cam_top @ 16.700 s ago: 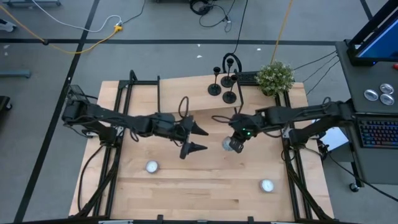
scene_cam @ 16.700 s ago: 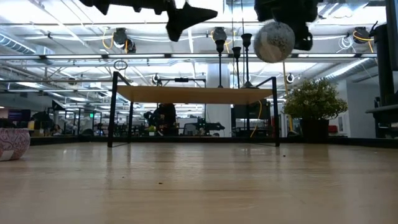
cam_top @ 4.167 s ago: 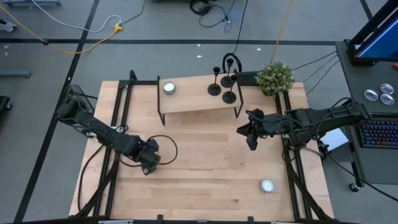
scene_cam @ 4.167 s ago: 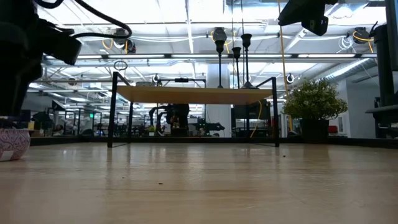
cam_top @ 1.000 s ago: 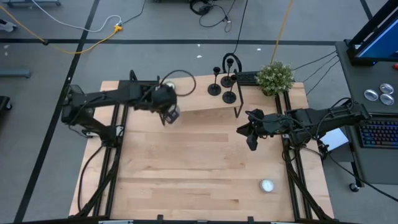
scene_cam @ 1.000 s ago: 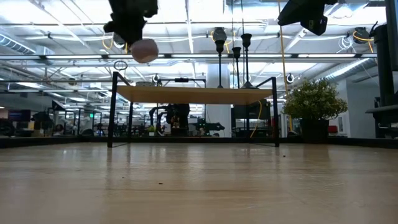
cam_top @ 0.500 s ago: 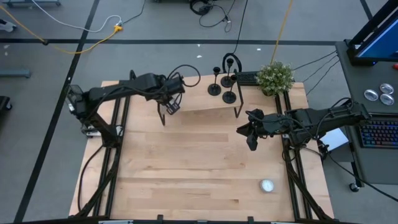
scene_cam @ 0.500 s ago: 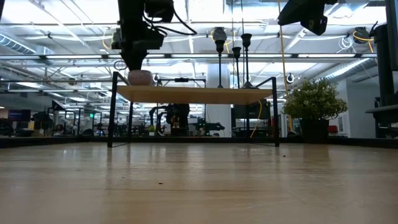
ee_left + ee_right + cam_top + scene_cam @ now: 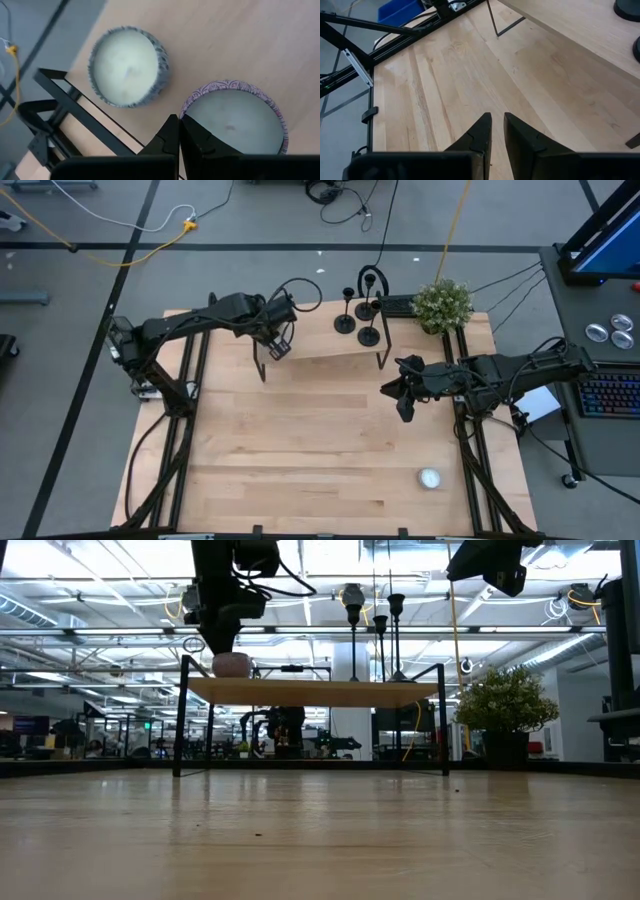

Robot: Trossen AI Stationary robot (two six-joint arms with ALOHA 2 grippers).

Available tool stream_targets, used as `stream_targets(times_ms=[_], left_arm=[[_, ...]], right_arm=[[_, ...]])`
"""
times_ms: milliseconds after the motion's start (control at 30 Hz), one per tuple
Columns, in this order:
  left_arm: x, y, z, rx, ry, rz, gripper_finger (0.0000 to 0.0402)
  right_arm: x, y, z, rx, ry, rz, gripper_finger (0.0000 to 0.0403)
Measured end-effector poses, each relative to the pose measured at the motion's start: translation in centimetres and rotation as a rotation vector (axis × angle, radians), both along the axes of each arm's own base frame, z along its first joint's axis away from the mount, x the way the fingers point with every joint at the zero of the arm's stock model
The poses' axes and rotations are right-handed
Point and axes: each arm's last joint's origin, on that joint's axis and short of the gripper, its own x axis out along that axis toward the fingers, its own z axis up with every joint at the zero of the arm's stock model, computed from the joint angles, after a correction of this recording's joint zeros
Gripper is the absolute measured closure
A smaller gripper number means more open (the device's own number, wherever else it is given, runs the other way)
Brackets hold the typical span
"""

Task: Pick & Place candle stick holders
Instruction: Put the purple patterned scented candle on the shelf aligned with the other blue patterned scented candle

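High view: left pincer (image 9: 277, 348) seemingly lower.
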Motion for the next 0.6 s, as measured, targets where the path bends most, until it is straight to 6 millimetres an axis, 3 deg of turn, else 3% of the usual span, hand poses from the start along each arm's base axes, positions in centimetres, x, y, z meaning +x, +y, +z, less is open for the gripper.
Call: stream_targets(times_ms=[367, 600], left_arm=[[0.03, -0.03, -0.04, -0.006, -0.001, 0.0, 0.04], [0.14, 0.03, -0.01, 0.003, -0.012, 0.002, 0.0369]], right_arm=[[0.0, 0.0, 0.0, 0.0, 0.0, 0.0, 0.0358], [0.0, 0.0, 0.0, 0.0, 0.0, 0.0, 0.0358]])
